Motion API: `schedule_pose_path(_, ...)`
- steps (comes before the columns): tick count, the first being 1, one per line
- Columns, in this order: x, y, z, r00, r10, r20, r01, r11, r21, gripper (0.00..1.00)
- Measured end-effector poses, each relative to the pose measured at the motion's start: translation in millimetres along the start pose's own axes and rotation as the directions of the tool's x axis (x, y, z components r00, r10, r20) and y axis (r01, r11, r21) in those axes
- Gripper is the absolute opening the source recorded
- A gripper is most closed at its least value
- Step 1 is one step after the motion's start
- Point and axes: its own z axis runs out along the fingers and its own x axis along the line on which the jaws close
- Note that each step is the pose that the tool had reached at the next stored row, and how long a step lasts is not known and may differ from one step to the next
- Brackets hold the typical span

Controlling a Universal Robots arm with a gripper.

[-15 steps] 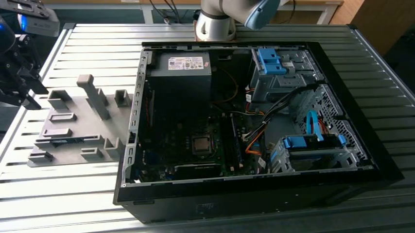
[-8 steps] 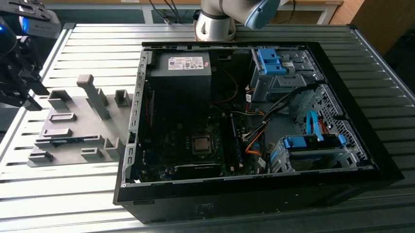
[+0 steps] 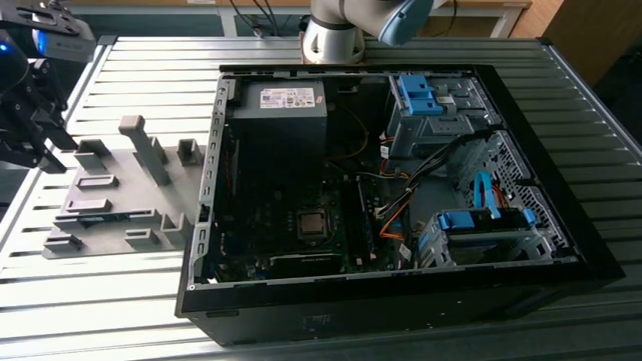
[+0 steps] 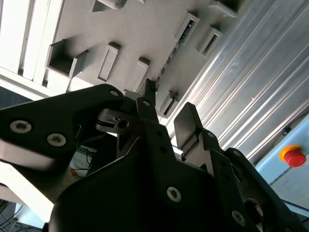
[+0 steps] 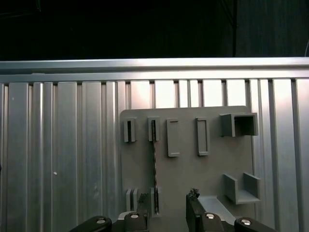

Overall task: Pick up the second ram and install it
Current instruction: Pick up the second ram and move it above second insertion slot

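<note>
Hovering above a gray holder plate (image 5: 186, 169) with the end effector (image 5: 169, 210): two fingers spread well apart, nothing gripped between them. Lodged on edge in that plate, as seen in the first wrist view, the second ram (image 5: 154, 162), a thin stick bridging two slotted blocks, one end just beside a fingertip (image 5: 143, 205), with no contact that can be made out. Beside the stick on the plate, more narrow slotted blocks and two open-sided box pockets (image 5: 239, 124). In the exterior view, plate lying flat on a slatted metal tabletop (image 3: 561, 98), at nine o'clock of an open computer case (image 3: 401, 308), with the end effector at about ten o'clock of the plate. Inside the case: a power supply (image 3: 286, 113) at eleven o'clock, a mainboard with its processor socket (image 3: 313, 224) toward six o'clock, a blue-latched drive cage (image 3: 426, 105) at one o'clock, another drive cage (image 3: 482, 233) at five o'clock, and orange and black cables (image 3: 396, 203) strung between board and cages. Impossible to tell what sits in the long slots (image 3: 361, 218) at three o'clock of the socket.
</note>
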Motion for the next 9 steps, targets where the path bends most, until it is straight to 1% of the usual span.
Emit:
schedule_pose_path(5, 0.1, -0.1, 3.2, 1.0000, 0.000, 0.0000, 0.000, 1.0000, 0.0000, 0.43)
schedule_pose_path(9, 0.6, 1.7, 9.7, 1.0000, 0.000, 0.0000, 0.000, 1.0000, 0.0009, 0.43)
